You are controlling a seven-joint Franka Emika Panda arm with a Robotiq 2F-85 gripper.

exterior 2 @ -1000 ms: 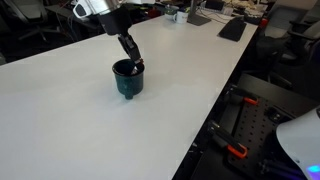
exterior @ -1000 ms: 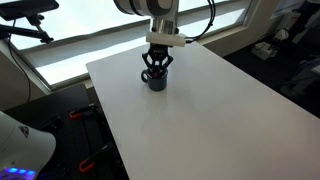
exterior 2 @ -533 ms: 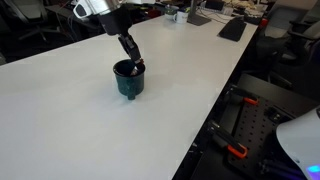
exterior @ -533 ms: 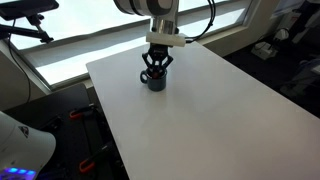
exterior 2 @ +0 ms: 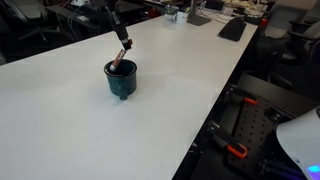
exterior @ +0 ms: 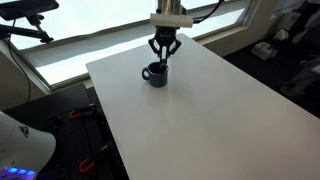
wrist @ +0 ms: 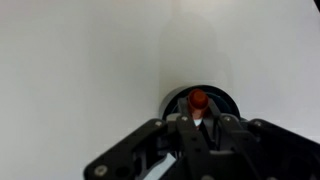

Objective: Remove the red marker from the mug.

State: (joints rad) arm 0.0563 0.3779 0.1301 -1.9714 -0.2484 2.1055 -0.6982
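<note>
Upper centre of an exterior view: the gripper [exterior: 164, 55] hangs just above the mug [exterior: 155, 74] on the white table [exterior: 200, 115], fingers pinched narrowly on the red marker [exterior 2: 119, 63]. The marker slants down, its lower end inside the mug's mouth. The wrist view shows it framed by the dark rim, lower right of centre.

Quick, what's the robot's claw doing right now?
Gripper: closed, holding the red marker.
</note>
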